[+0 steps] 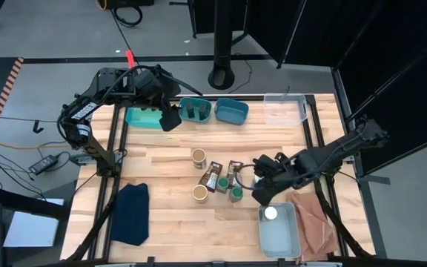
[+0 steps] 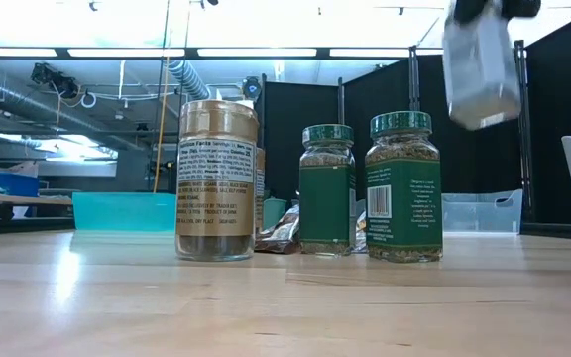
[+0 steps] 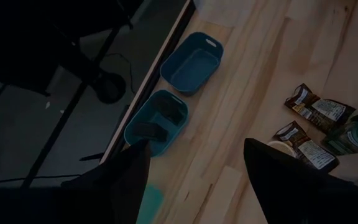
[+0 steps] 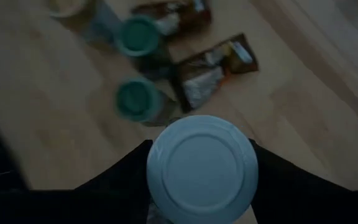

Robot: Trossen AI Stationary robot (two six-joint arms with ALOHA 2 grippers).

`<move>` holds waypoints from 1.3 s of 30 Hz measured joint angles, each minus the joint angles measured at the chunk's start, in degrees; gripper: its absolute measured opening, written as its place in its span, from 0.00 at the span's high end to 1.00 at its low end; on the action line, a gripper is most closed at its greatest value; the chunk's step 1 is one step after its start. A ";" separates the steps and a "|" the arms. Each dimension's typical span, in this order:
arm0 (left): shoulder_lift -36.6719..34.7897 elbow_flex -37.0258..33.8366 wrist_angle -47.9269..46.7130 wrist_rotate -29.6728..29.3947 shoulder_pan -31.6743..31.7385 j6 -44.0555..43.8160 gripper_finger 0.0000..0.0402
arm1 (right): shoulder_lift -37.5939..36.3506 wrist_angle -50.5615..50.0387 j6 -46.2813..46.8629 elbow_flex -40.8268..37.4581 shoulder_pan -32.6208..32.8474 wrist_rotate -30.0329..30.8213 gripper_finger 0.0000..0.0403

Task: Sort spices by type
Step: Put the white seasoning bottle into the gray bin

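Dark and jointed, the right arm is reaching in from the table's right edge, its right gripper [image 4: 201,163] hanging raised above the wood by the pale bin [image 1: 282,236] at the near-right corner. Two green-lidded jars [image 2: 402,186], two brown packets [image 1: 213,176] and two tan-topped jars [image 1: 199,158] are standing mid-table. Its fingers are clamping a white-lidded jar [image 4: 202,168]; another is lying in the pale bin. The left gripper [image 1: 170,119] is hovering, fingers spread and empty, at the far edge beside a teal bin [image 1: 196,111] holding black blocky things.

A robotics lab or workshop. Black curtains [image 1: 391,52] screen the worktop [image 1: 273,141]. Exposed ceiling ducts [image 2: 181,74] and strip lights [image 2: 216,52] hang overhead.
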 joint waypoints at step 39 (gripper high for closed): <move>0.00 0.00 3.08 -0.48 0.00 0.55 0.34 | 16.26 -4.08 37.01 6.39 28.55 0.20 0.47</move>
